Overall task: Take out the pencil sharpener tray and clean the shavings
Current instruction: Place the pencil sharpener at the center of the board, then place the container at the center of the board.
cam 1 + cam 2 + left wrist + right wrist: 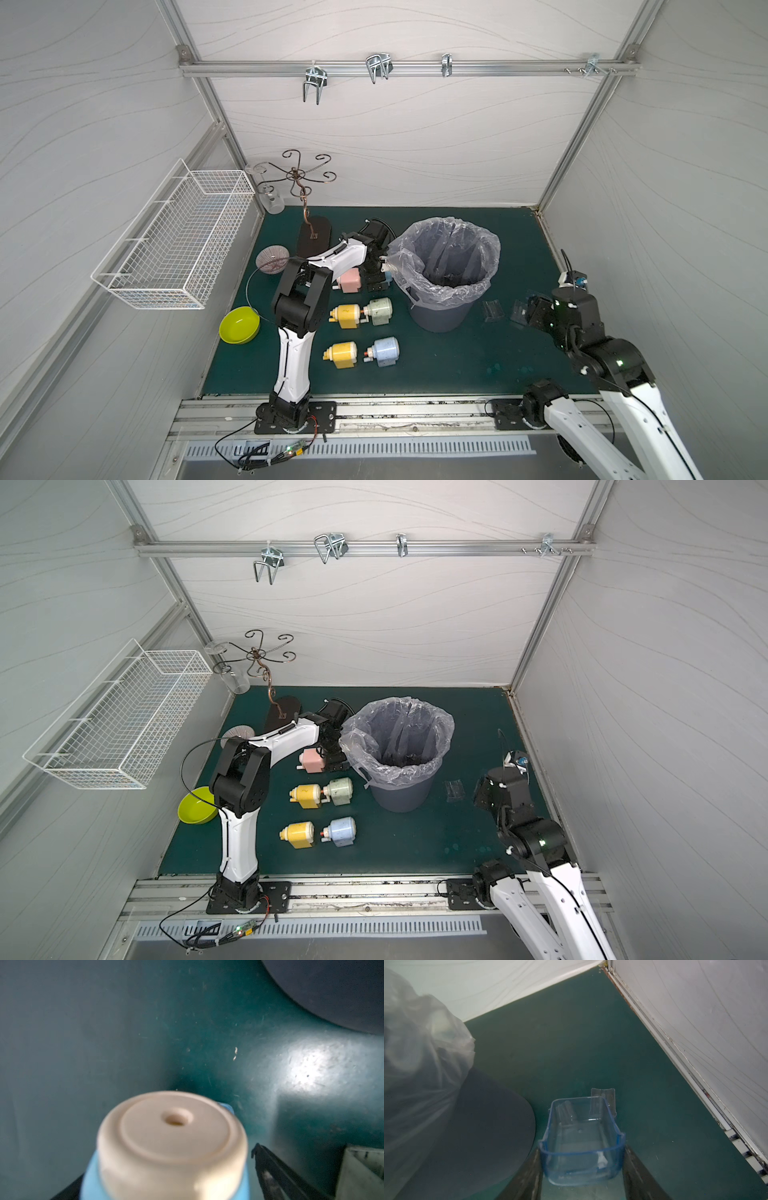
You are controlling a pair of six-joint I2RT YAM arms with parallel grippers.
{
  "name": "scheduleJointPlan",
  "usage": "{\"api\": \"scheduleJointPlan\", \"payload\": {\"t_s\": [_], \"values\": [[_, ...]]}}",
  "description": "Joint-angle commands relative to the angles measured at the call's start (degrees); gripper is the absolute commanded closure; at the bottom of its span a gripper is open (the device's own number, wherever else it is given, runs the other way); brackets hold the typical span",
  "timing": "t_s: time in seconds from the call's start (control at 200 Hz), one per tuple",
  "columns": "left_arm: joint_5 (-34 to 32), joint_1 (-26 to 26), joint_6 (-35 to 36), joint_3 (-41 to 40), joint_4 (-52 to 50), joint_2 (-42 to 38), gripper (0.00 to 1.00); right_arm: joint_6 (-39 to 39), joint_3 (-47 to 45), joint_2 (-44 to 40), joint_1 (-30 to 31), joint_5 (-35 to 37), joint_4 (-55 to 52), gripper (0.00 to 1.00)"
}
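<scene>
The right pincer (582, 1150) is closed across one end of the tray (581, 1136), a finger on each long wall. It is up well above the table (571, 1043), to the right of the bin (477, 1126); the tray doesn't touch the table. The tray is thin clear plastic, bluish at the rim. I'd judge it light, slick and a bit springy, so a modest squeeze near the rim looks safest. Squeezed harder, it could bow or pop free. I make out no shavings in it. A second clear tray (604, 1097) lies just beyond. The left pincer (377, 279) stands open around a blue sharpener (166, 1147), its finger clear of the body.
</scene>
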Motion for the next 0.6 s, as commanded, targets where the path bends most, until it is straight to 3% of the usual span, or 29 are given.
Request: {"api": "scheduleJointPlan", "payload": {"t_s": [0.0, 0.255, 0.595], "values": [[-0.3, -0.2, 0.1, -0.1, 2.0, -3.6, 0.01, 1.7, -0.6, 3.5, -1.1, 1.8, 2.8, 1.00], [-0.4, -0.2, -3.1, -2.8, 4.8, -7.5, 0.00, 3.8, -2.3, 11.3, -5.3, 4.2, 8.9, 1.00], [0.0, -0.2, -6.6, -5.5, 8.1, -11.6, 0.00, 9.3, -5.4, 22.9, -16.6, 7.8, 21.6, 1.00]]}}
